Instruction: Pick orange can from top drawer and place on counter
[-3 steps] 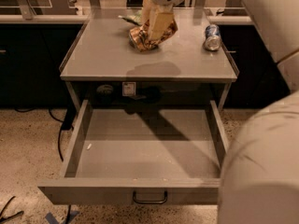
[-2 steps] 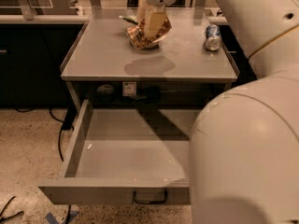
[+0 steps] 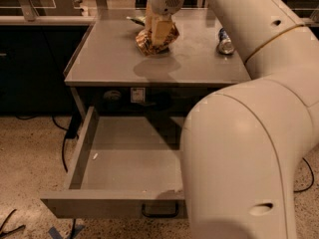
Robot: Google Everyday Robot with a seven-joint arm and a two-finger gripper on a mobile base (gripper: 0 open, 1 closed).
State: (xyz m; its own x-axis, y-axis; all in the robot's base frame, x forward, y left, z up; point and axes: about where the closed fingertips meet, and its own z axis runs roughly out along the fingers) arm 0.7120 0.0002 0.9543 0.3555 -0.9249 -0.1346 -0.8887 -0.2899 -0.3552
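The orange can, mottled orange and gold, is held at the back middle of the grey counter. My gripper comes down from above and is shut on it, its pale fingers covering the can's upper part. I cannot tell whether the can touches the counter; its shadow lies just in front of it. The top drawer is pulled out below the counter, with no can on the part of its floor that shows. My white arm hides the drawer's right side.
A blue and silver can lies on the counter's right side. A small dark object sits behind the orange can. A white speck lies in the drawer. The drawer's dark handle faces me. Cables run on the floor at left.
My arm's elbow has swung further in front of the camera and now covers the drawer's right side. The gripper and the orange can have stayed almost in place over the counter.
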